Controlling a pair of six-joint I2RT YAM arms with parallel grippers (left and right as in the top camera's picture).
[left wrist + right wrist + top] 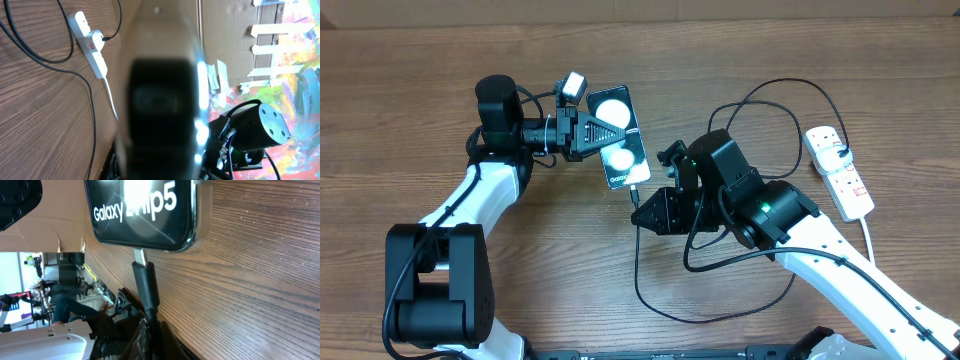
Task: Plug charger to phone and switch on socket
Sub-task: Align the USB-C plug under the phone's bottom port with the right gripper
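My left gripper [603, 135] is shut on the phone [620, 135], a glossy black slab with two white glares, and holds it by its flat faces. Up close in the left wrist view the phone [160, 100] is a dark blur that hides the jaws. My right gripper [642, 214] is shut on the charger [660, 300] just behind its plug. In the right wrist view the plug [146, 282] points up from my gripper [157, 330]. Its metal tip meets the bottom edge of the phone [145, 210], with some metal still showing. The white socket [840, 172] lies at the far right.
The black cable loops over the wooden table [420, 100] from below my right arm round to a white adaptor [832, 150] on the strip. The socket [90, 40] and its white cord also show in the left wrist view. Cardboard walls stand beyond the table.
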